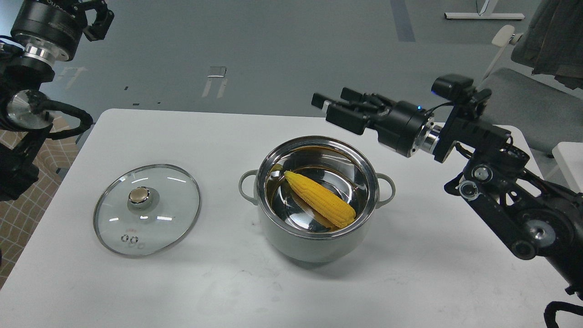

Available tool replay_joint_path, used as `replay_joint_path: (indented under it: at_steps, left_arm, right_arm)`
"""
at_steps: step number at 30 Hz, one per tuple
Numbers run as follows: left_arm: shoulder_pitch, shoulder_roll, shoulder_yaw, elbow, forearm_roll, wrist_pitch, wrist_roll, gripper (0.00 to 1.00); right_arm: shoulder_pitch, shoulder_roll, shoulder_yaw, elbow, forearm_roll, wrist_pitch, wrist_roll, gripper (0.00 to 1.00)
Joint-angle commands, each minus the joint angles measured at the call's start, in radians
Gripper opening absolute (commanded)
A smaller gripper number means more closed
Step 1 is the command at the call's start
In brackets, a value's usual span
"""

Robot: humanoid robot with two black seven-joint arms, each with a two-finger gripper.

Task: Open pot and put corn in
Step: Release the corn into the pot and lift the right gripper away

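The pale grey-green pot [314, 246] stands uncovered in the middle of the white table [191, 136]. The yellow corn [321, 199] lies slantwise inside it on the steel bottom, with its pointed end to the far left. My right gripper [334, 107] is open and empty. It hangs in the air above and behind the pot's far right rim, clear of the corn. My left gripper [98, 18] is raised at the top left corner, far from the pot. It is dark and partly cut off by the edge of the view.
The round glass lid [146, 208] with a gold knob lies flat on the table to the left of the pot. A grey chair [524, 105] stands behind the table's right end. A second white surface [571, 159] shows at the right edge.
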Motion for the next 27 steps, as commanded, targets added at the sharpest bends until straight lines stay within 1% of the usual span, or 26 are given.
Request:
replay_joint_path:
  at_steps: [1,3,8,11,12,15,17,20,25,27]
  left_arm:
    - [0.006,-0.005,0.0,0.003,-0.003,-0.034,-0.002,0.97]
    - [0.006,-0.003,-0.007,0.012,-0.005,-0.051,-0.002,0.97]
    - [0.008,-0.002,-0.047,0.015,-0.006,-0.052,0.0,0.97]
    - [0.009,-0.005,-0.055,0.015,-0.006,-0.052,0.0,0.97]
    - [0.009,-0.005,-0.055,0.015,-0.006,-0.052,0.0,0.97]
    - [0.009,-0.009,-0.057,0.015,-0.015,-0.051,0.0,0.97]
    - [0.011,-0.013,-0.055,0.015,-0.018,-0.051,0.0,0.97]
    - [0.018,-0.013,-0.055,0.015,-0.018,-0.049,0.001,0.97]
    - [0.029,-0.013,-0.054,0.035,-0.018,-0.051,0.003,0.97]
    - [0.032,-0.016,-0.054,0.052,-0.018,-0.051,0.01,0.97]
  right_arm:
    - [0.067,0.021,0.124,-0.087,0.127,0.003,-0.006,0.99]
    - [0.127,0.01,0.148,-0.194,0.292,-0.008,-0.009,0.99]
    - [0.184,-0.049,0.214,-0.358,0.506,-0.062,-0.009,1.0]
    - [0.188,-0.075,0.245,-0.472,0.687,-0.06,-0.009,1.0]
    - [0.188,-0.076,0.245,-0.472,0.687,-0.06,-0.009,1.0]
    - [0.184,-0.111,0.242,-0.581,0.941,-0.054,-0.009,1.0]
    - [0.175,-0.111,0.239,-0.615,1.03,-0.056,-0.009,1.0]
    - [0.159,-0.111,0.242,-0.639,1.084,-0.062,-0.003,1.0]
    - [0.158,-0.111,0.25,-0.64,1.094,-0.066,-0.006,1.0]
    - [0.159,-0.109,0.251,-0.638,1.094,-0.066,-0.006,1.0]
